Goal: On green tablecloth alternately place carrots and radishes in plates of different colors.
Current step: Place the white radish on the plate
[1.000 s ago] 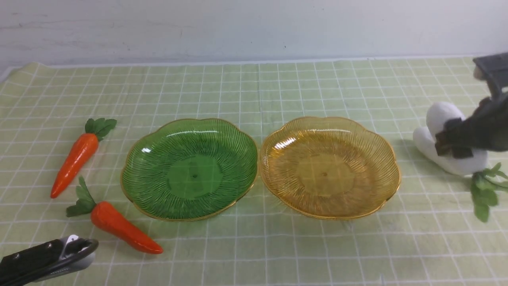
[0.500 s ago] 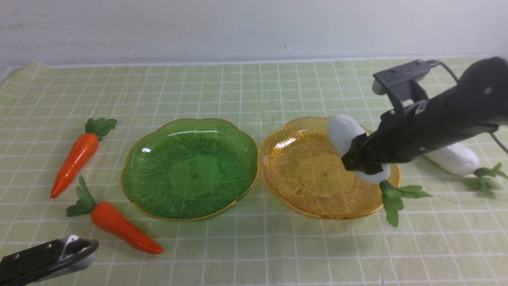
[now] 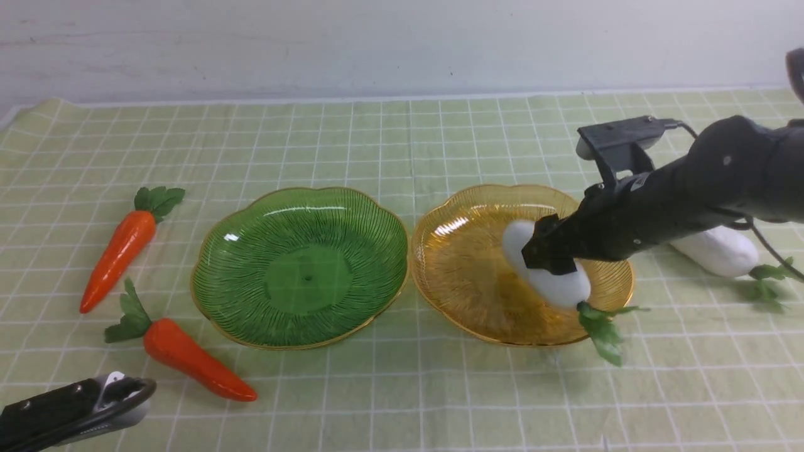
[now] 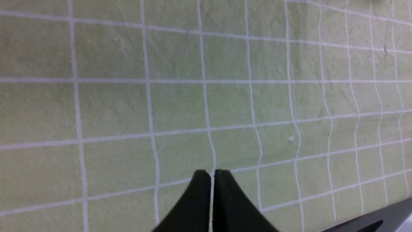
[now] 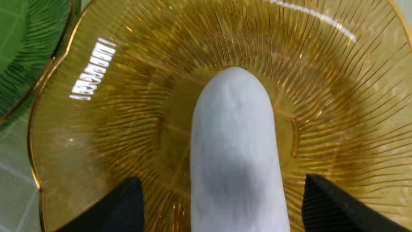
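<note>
Front view: the green tablecloth [image 3: 402, 138], gridded in white lines and slightly wrinkled, ends at a white wall [image 3: 402, 44]. The amber plate [image 3: 465, 276] holds one matte white radish [image 3: 568, 290], its leaves overhanging the near rim, under the right gripper [image 3: 545, 254]. A second radish [image 3: 722, 251] lies right of the amber plate; the green plate [image 3: 301, 270] and two orange carrots [image 3: 119, 251] lie left of it.
Left wrist view: the left gripper [image 4: 211, 174] has its jaws pressed together over the cloth.
Right wrist view: the jaws stand wide, clear of the radish on both sides.
</note>
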### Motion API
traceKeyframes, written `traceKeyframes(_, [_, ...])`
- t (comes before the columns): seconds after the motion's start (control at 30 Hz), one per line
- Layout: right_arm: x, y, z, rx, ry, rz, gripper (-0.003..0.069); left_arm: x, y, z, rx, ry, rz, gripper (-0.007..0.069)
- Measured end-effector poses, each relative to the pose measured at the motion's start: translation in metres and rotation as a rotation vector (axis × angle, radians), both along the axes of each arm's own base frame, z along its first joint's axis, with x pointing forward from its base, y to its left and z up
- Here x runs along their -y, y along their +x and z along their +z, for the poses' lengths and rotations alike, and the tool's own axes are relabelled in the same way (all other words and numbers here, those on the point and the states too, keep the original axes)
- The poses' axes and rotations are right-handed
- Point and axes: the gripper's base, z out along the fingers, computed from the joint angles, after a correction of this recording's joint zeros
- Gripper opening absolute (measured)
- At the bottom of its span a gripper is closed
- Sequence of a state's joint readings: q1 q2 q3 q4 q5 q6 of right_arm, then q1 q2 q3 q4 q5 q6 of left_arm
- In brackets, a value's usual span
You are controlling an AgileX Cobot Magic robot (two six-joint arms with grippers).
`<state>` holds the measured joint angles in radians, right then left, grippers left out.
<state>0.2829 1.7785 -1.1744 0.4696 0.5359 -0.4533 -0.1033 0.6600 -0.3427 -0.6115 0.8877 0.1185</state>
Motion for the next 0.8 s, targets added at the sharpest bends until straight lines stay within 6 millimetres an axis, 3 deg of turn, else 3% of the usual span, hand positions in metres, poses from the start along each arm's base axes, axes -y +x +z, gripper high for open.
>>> traceKeyframes(0.27, [-0.001,0.014,0.026,0.064,0.007,0.008,0.0637,0.000,0.000,0.000,0.001,0.000,-0.001,-0.0003])
traceKeyframes(0.4, [0.014,0.024,0.040,0.095,-0.028,-0.003,0.0637,0.000,0.000,0.000,-0.001,0.000,-0.002,-0.0003])
traceKeyframes(0.6, [0.062,0.034,0.042,0.091,-0.127,-0.068,0.0629,0.000,0.000,0.000,-0.001,0.000,-0.002,-0.0003])
traceKeyframes(0.63, [0.080,0.036,0.040,0.081,-0.154,-0.104,0.0624,0.000,0.000,0.000,-0.001,0.000,-0.002,-0.0003])
traceKeyframes(0.67, [0.080,0.036,0.040,0.080,-0.154,-0.104,0.0624,0.000,0.000,0.000,-0.001,0.000,-0.002,-0.0003])
traceKeyframes(0.7, [0.099,0.039,0.035,0.067,-0.183,-0.140,0.0616,0.000,0.000,0.000,-0.001,0.000,-0.002,-0.0003])
traceKeyframes(0.8, [0.114,0.042,0.026,0.045,-0.210,-0.166,0.0606,0.000,0.000,0.000,-0.001,0.000,-0.002,-0.0003])
